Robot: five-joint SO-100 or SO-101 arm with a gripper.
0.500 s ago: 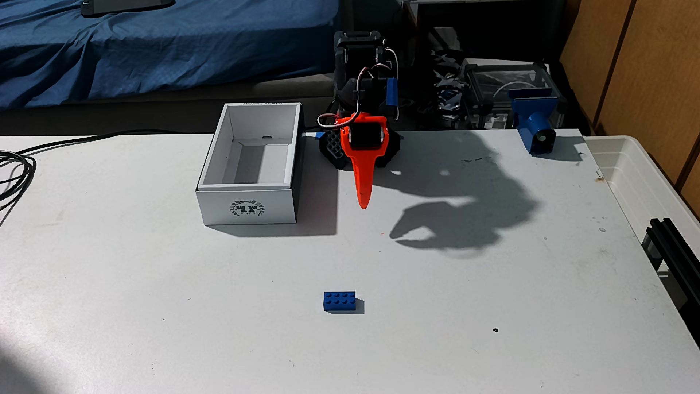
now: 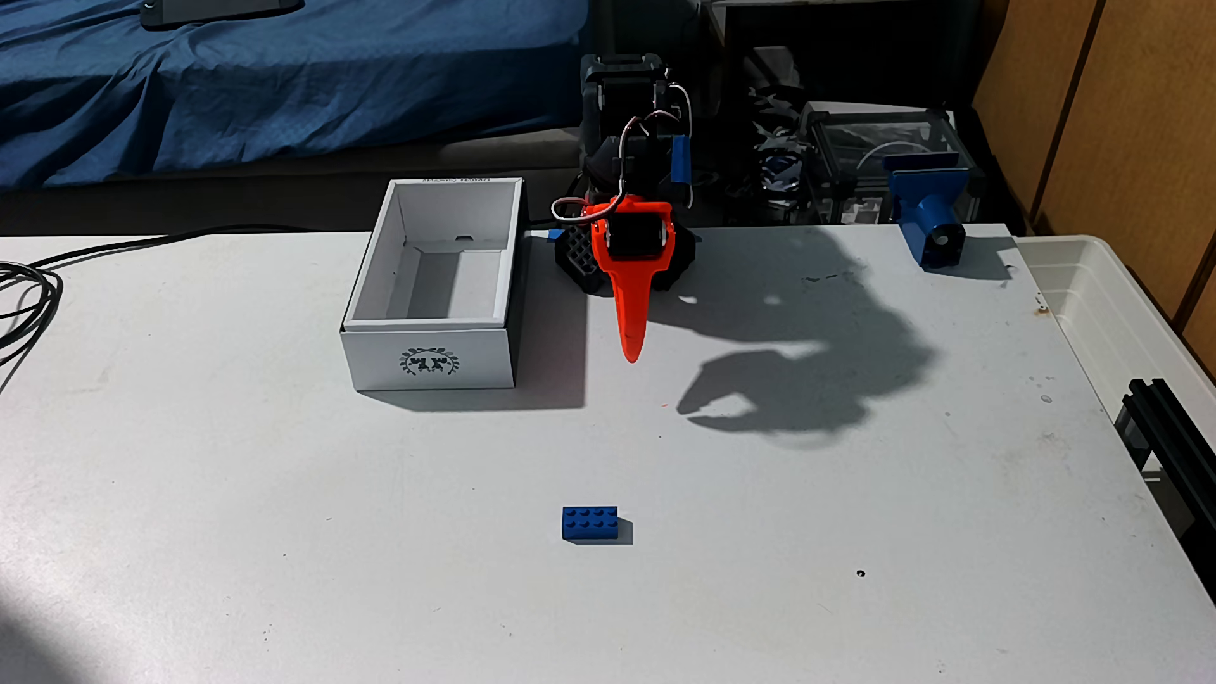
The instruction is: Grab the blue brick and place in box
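**Arm folded at the back, brick waiting out front**

Sunlit and scuffed, the white table [image 2: 822, 526] takes up most of the fixed view, with a bed under a blue sheet [image 2: 263, 79] behind it and wooden panels to the right. At the far edge the arm sits tucked over its black base, and its orange gripper [image 2: 632, 352] hangs point-down above the surface with nothing in it. From this angle the two fingers overlap into one spike; even with the shadow cast to the right, I cannot tell how far apart they are, if at all.

Just left of the arm stands the box [image 2: 428, 358], open-topped, emblem side toward the camera. The blue brick [image 2: 590, 523] lies flat, studs up, alone in the near middle of the table, well apart from both gripper and box, its long side running left to right. A blue printed clamp [image 2: 928, 217] sits at the far right corner beside a translucent bin [image 2: 1118, 316], and black cables [image 2: 26, 296] coil at the left edge.

The task looks barely begun. The main risk is the long reach: near full extension a misaligned descent could nudge the light brick, or the fingers could close across its long side and slip. On the carry back, a low pass could clip the box's near wall.
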